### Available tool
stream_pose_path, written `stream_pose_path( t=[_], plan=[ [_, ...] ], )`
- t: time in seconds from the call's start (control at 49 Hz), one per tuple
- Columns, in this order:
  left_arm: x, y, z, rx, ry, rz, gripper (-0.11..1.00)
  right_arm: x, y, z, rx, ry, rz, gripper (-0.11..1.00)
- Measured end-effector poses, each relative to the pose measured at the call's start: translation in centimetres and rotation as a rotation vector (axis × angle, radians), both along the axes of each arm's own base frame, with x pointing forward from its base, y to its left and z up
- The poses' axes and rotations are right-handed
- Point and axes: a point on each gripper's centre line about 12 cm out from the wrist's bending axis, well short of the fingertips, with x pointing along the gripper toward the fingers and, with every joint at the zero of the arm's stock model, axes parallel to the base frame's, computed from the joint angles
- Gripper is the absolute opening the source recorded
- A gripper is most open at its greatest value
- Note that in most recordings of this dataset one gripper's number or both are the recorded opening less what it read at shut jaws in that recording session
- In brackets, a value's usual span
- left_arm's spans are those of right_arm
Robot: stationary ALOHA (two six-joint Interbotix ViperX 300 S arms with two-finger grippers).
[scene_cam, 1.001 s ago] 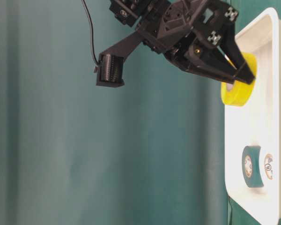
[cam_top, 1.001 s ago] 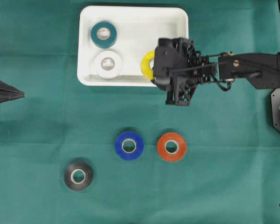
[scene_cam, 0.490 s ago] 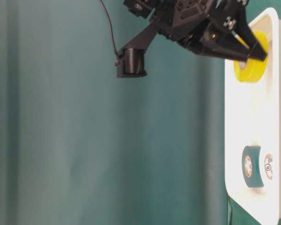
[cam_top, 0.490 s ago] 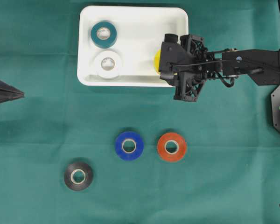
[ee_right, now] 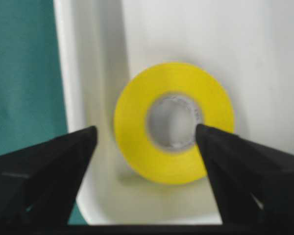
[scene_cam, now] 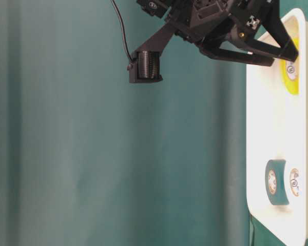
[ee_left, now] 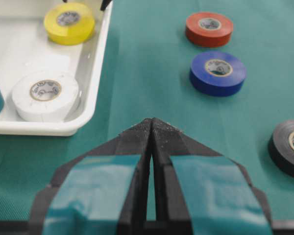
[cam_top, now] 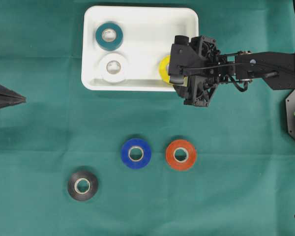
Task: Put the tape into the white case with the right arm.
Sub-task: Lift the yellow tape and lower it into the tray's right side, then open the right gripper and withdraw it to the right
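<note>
The yellow tape [cam_top: 163,69] lies flat in the white case [cam_top: 137,12], in its near right corner; it also shows in the right wrist view [ee_right: 174,166], the table-level view [scene_cam: 292,77] and the left wrist view [ee_left: 69,22]. My right gripper [cam_top: 179,73] hovers just above it, open and empty, with one finger on each side of the roll [ee_right: 146,128]. Its fingertips reach over the case rim in the table-level view [scene_cam: 285,54]. My left gripper [cam_top: 22,100] is shut and empty at the far left edge, with its tips pressed together [ee_left: 151,122].
A teal tape [cam_top: 108,35] and a white tape [cam_top: 113,67] also lie in the case. On the green cloth in front lie a blue tape [cam_top: 135,153], a red tape [cam_top: 181,154] and a black tape [cam_top: 82,185].
My right gripper carried the yellow tape over the case rim, then opened. The tape dropped free and now lies flat in the case. The left arm has not moved.
</note>
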Motion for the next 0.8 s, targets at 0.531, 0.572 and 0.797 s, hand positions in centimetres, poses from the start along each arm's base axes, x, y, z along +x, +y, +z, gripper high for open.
stream_pose_path(
  t=[0.531, 0.572, 0.797],
  plan=[
    [0.0, 0.0, 0.0, 0.002, 0.0, 0.0, 0.0, -5.2, 1.0, 2.0, -0.009, -0.044, -0.003, 0.67],
    [0.0, 0.0, 0.0, 0.0, -0.002, 0.0, 0.0, -6.2, 1.1, 2.2, -0.01, -0.056, -0.003, 0.67],
    [0.0, 0.0, 0.0, 0.002, -0.002, 0.0, 0.0, -10.9, 2.5, 2.6, -0.012, -0.178, 0.028, 0.67]
  ],
)
